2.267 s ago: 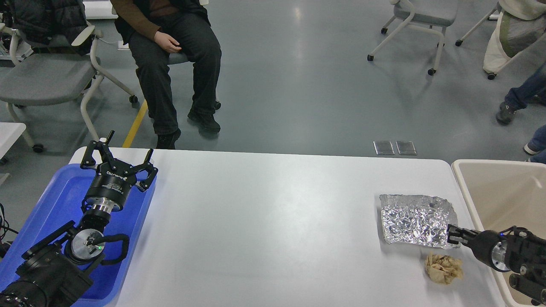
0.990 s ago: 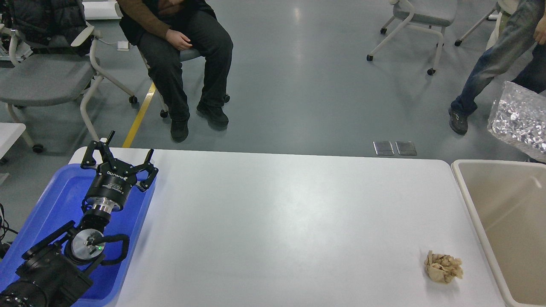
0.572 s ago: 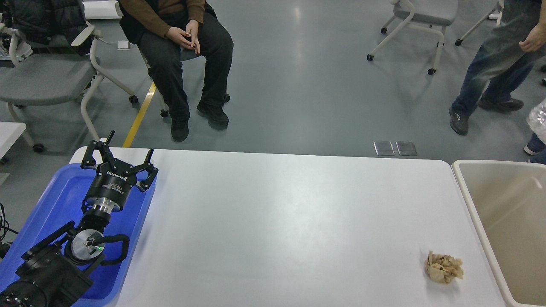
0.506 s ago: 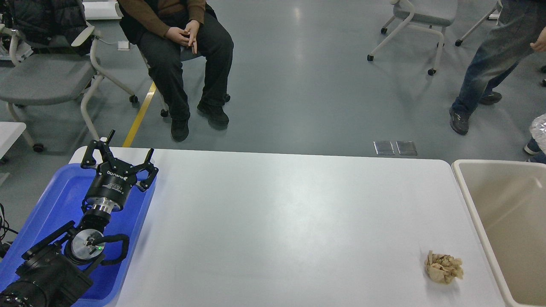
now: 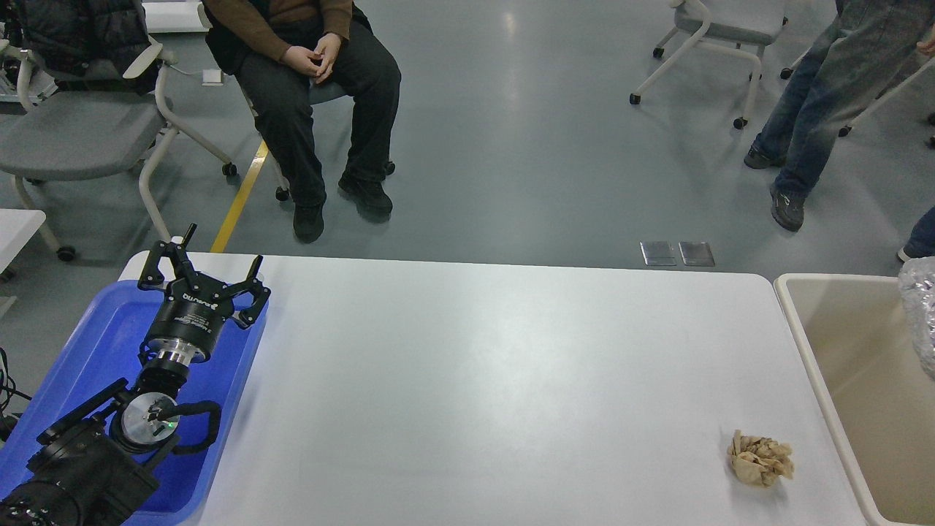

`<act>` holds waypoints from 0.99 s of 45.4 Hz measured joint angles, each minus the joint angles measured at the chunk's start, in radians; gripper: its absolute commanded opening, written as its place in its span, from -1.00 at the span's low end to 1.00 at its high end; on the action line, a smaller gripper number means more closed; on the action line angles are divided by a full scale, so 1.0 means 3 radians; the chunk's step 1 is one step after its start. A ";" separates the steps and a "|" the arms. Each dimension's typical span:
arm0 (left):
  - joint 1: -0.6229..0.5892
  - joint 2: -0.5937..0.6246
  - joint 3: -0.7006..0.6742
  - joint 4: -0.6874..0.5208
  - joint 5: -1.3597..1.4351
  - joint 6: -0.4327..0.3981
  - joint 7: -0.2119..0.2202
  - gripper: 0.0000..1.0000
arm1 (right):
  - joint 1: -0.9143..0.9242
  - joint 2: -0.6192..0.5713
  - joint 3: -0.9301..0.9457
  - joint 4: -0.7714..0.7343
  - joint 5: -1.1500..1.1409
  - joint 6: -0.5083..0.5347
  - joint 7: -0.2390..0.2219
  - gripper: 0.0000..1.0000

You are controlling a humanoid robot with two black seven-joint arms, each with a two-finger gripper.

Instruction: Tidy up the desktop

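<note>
The white desktop (image 5: 467,380) fills the middle of the head view. A crumpled brown paper ball (image 5: 760,458) lies on it near the front right corner. A piece of crinkled silver foil (image 5: 922,310) shows at the right edge, over the beige bin (image 5: 811,351); what holds it is out of view. My left gripper (image 5: 201,267) is open and empty, held over the far end of the blue tray (image 5: 95,336) at the left. My right gripper is out of view.
A seated person (image 5: 307,66) and grey chairs (image 5: 80,124) are beyond the table's far edge. Another person (image 5: 825,95) stands at the back right. The beige bin stands against the table's right edge.
The foil left the desktop, rose out at the right, and now hangs over the bin at the right edge. My right arm left the view. The left arm has not moved.
</note>
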 measured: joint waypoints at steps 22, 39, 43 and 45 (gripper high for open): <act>0.0000 0.0000 0.0000 0.0000 0.0000 -0.0002 0.0000 1.00 | -0.0185 0.0212 0.0003 -0.0024 0.0233 -0.0211 -0.0059 0.92; 0.0000 0.0000 0.0000 0.0000 0.0000 -0.0005 0.0000 1.00 | -0.0169 0.0198 0.0018 -0.0011 0.0252 -0.0255 -0.0054 1.00; 0.0000 0.0000 0.0000 0.0000 0.0000 -0.0005 0.0000 1.00 | -0.0149 0.0163 0.0072 -0.0006 0.0258 -0.0259 -0.0054 1.00; 0.0000 0.0000 0.0000 0.0000 0.0000 -0.0005 0.0000 1.00 | -0.0129 0.0128 0.0169 0.0001 0.0265 -0.0259 -0.0053 1.00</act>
